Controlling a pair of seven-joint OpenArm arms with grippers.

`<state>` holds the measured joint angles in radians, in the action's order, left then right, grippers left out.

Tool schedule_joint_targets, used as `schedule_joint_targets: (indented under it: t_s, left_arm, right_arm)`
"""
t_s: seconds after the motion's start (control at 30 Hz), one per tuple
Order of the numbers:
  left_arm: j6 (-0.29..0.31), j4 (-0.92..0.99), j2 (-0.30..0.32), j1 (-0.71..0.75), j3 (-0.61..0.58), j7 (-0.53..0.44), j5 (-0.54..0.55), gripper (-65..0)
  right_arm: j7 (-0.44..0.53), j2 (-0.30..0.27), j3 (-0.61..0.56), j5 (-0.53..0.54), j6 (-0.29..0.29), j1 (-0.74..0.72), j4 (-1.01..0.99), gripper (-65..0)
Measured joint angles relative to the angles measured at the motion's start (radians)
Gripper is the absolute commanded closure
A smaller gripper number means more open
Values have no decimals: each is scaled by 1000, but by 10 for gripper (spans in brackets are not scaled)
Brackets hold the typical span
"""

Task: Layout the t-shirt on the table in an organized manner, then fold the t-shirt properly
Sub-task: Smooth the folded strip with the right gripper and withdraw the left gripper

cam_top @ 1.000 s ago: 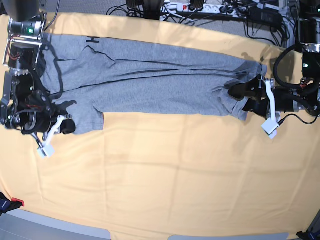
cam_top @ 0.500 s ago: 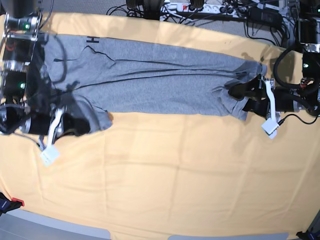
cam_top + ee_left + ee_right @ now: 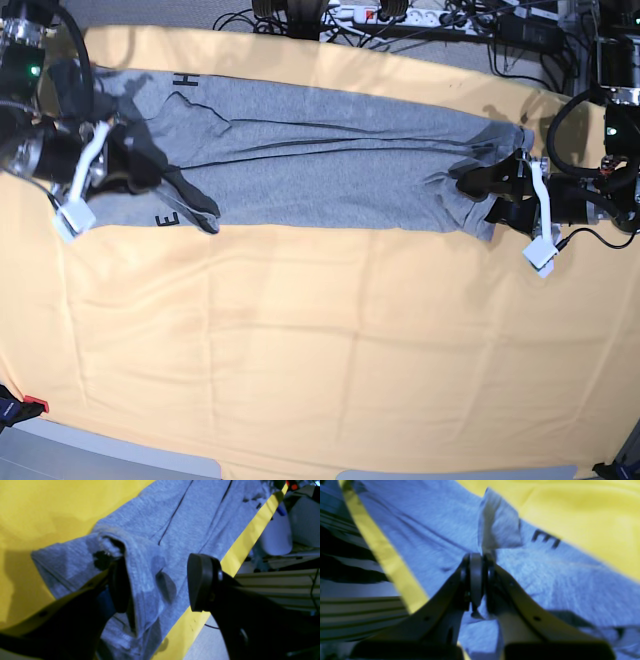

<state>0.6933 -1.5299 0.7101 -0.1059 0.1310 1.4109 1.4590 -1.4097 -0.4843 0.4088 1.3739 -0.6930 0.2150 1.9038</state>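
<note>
- The right gripper [image 3: 478,580] is pinching a raised fold of the t-shirt [image 3: 330,165], jaws closed.
- The left gripper [image 3: 160,582] is straddling the shirt's other end on the table [image 3: 330,350], jaws wide.

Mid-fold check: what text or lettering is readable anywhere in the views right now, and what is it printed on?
"H": black letter on the t-shirt, at its far edge in the base view.
"E": black letter on the shirt's near edge, base view.
Black strokes in the right wrist view: the same "E" on the shirt.
</note>
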Motion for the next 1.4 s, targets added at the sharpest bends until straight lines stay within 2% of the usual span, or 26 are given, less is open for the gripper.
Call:
schedule_joint_targets:
  t_s: [0.3, 0.4, 0.53, 0.73, 0.83, 1.0, 1.23, 1.4]
  left_arm:
    - [0, 0, 0, -2, 0, 0, 0, -371]
    - [0, 0, 0, -6, 0, 0, 0, -371]
    - [0, 0, 0, -8, 0, 0, 0, -371]
    - [0, 0, 0, -8, 0, 0, 0, -371]
    - [0, 0, 0, -8, 0, 0, 0, -371]
    - [0, 0, 2, -8, 0, 0, 0, -371]
    - [0, 0, 26, -37, 0, 4, 0, -371]
    - [0, 0, 40, -84, 83, -1, -3, -371]
  right_arm:
    - [0, 0, 57, -15, 0, 178, 1, 0]
    - [-2, 0, 57, -80, 0, 215, 1, 0]
    - [-1, 0, 57, -151, 0, 240, 1, 0]
    - [2, 0, 57, -152, 0, 273, 1, 0]
    - [3, -3, 57, -196, 0, 283, 1, 0]
    - [6, -45, 57, -189, 0, 308, 1, 0]
    - [6, -45, 57, -188, 0, 308, 1, 0]
    - [6, -44, 57, -189, 0, 308, 0, 0]
